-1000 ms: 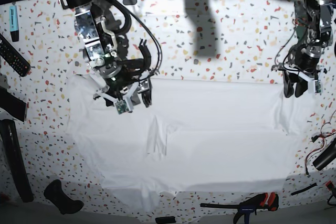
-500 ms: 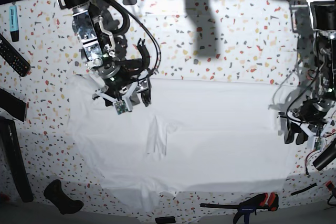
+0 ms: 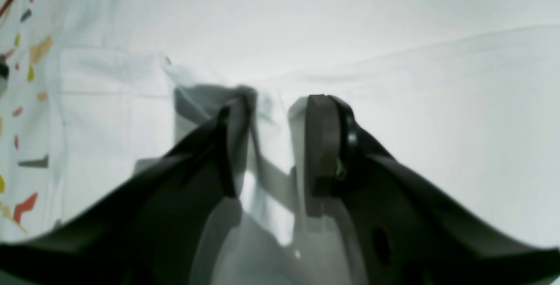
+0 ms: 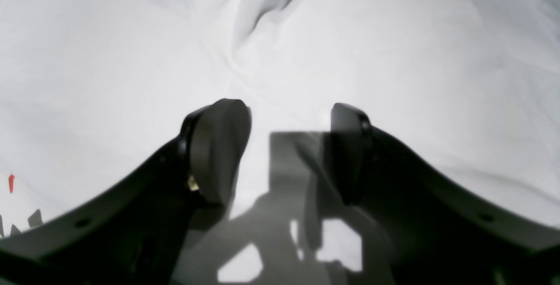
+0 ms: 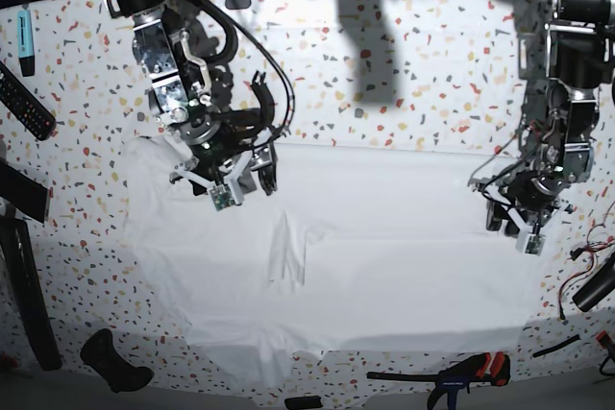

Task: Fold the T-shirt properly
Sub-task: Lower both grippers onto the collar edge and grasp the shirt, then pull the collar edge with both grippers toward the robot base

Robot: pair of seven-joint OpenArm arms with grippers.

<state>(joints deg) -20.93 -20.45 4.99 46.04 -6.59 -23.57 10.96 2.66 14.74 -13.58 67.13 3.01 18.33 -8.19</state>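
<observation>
The white T-shirt lies spread flat across the speckled table, with a small fold near its middle. My right gripper hovers just above the shirt's upper left part. In the right wrist view it is open and empty over smooth cloth. My left gripper is down on the shirt's right edge. In the left wrist view it stands narrowly open, and a raised fold of cloth bunches against one fingertip.
A remote control and a blue marker lie at the far left. Black tools and a black grip sit at the lower left. A black-and-red clamp lies along the front edge. Loose cables lie at the right.
My left arm has left the shirt's upper right corner and moved inward onto its right edge. My right arm has hardly moved.
</observation>
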